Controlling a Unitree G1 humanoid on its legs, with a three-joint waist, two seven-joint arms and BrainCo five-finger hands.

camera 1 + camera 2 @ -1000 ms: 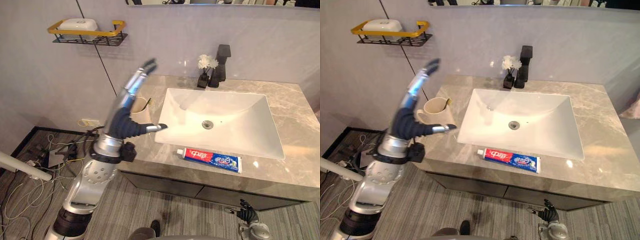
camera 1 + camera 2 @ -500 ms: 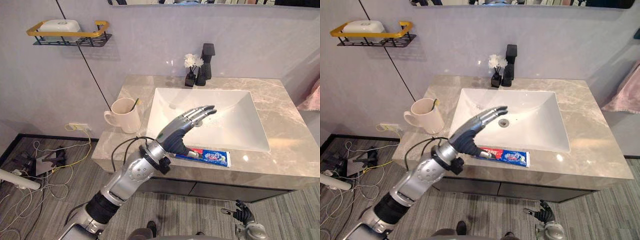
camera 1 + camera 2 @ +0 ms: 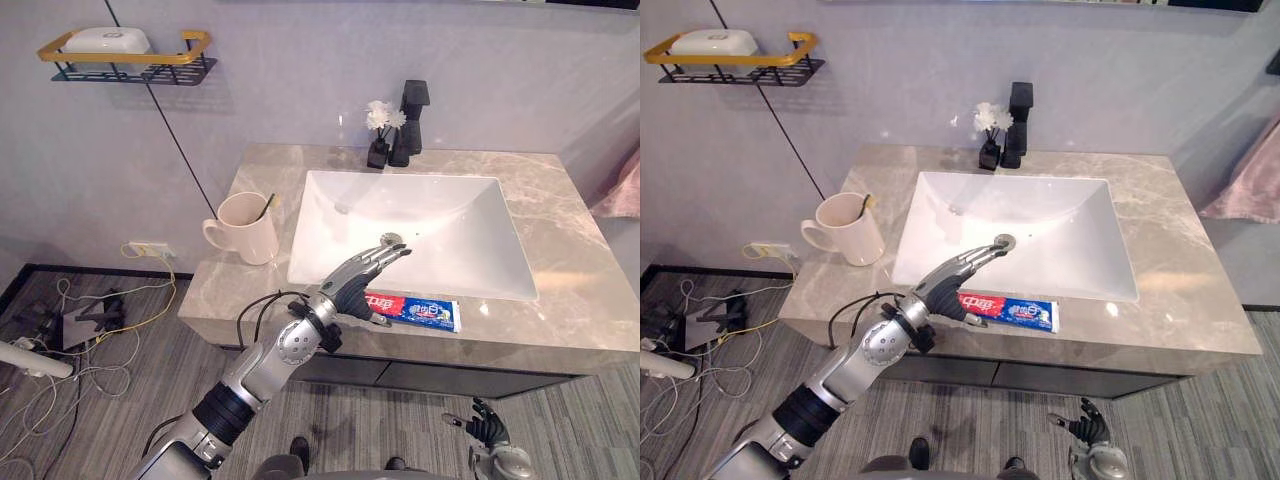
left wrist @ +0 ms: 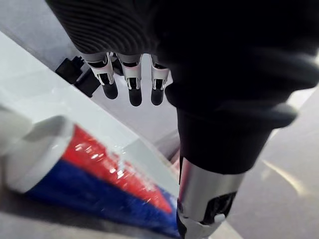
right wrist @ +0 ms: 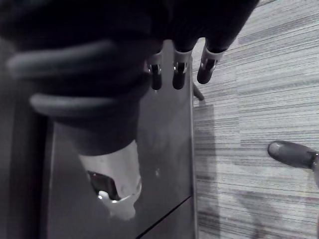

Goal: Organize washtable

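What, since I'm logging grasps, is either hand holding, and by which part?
Nothing. The left hand is open over the toothpaste tube; the right hand hangs open.

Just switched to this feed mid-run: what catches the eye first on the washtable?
The left hand, fingers straight, reaches over the counter's front strip, right above the left end of a red-and-blue toothpaste tube lying before the white sink. Left of the sink stands a cream mug, and a yellow-railed wall rack holds something white. The right hand hangs low by the floor.
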